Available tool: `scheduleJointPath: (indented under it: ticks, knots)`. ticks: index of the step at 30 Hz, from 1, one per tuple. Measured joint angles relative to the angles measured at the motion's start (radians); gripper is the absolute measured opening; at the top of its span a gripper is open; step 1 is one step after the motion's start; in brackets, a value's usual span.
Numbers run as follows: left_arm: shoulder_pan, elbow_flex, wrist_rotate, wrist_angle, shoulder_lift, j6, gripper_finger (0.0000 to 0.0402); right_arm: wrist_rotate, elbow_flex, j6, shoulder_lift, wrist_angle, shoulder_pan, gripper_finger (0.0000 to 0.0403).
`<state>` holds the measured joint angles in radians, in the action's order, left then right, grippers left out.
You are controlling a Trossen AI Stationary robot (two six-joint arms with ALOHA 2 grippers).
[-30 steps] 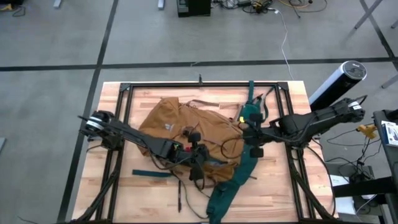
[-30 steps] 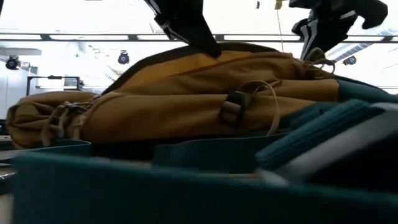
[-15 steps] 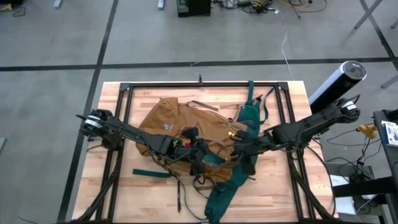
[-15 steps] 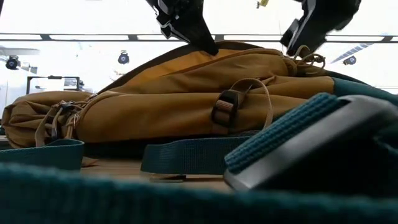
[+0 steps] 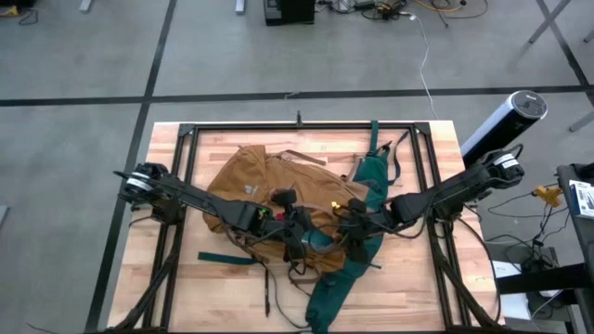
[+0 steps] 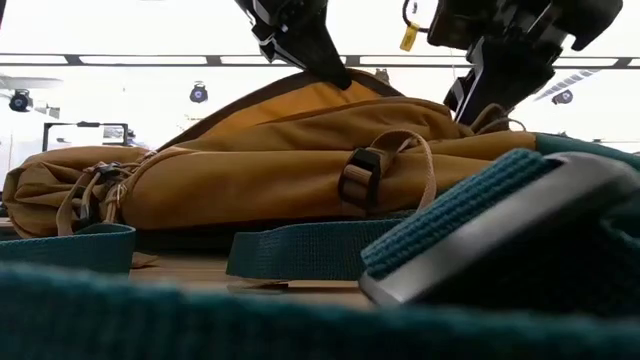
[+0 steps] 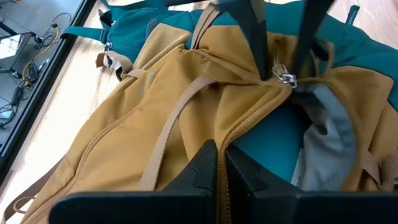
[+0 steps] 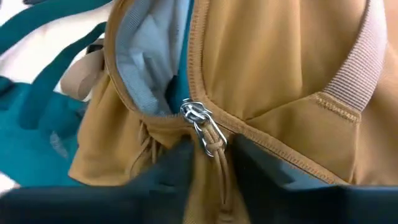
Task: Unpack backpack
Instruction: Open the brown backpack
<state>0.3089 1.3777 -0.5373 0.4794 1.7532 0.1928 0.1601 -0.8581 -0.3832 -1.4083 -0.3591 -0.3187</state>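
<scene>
Wooden table (image 5: 422, 148) carried the backpack (image 5: 251, 181) at its middle. Left hand (image 7: 221, 163) was clenched on the pack's near zip edge; right hand (image 8: 214, 163) straddled the zipper pull (image 8: 200, 121), grip unclear.

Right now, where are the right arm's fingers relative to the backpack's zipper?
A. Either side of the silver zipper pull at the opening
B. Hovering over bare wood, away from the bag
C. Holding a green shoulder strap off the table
A: the right wrist view shows the right fingers flanking the silver zipper pull at the backpack opening.
</scene>
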Motion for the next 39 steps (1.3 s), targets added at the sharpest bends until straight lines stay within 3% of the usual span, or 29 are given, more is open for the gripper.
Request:
scheduleJointPath:
  ticks: [2,10,18,23,30,33,39]
  knots:
    - [0.009,0.000,-0.003,0.006,-0.004,0.000,0.0000,0.031,0.000,0.008,0.015,-0.023,-0.002,0.0016]
    - [0.051,0.000,-0.013,0.014,-0.004,0.011,0.0000,0.191,-0.005,0.036,0.129,-0.211,0.007,0.0003]
    - [0.055,0.000,-0.035,0.016,-0.004,0.020,0.0000,0.311,-0.003,0.090,0.225,-0.164,0.014,0.0001]
    - [0.038,-0.003,-0.114,0.018,-0.005,-0.038,0.0003,0.316,-0.003,0.110,0.236,-0.121,0.014,0.0000]
    - [-0.082,-0.007,-0.123,0.011,-0.005,-0.129,0.0010,0.320,-0.003,0.114,0.230,-0.115,-0.013,0.0000]
    - [-0.157,-0.008,-0.097,-0.050,-0.005,-0.199,0.0005,0.329,-0.003,0.109,0.243,-0.116,-0.035,0.0000]
    - [-0.293,-0.009,0.103,-0.273,-0.005,-0.303,0.0004,0.361,-0.003,0.060,0.256,-0.141,-0.098,0.0000]
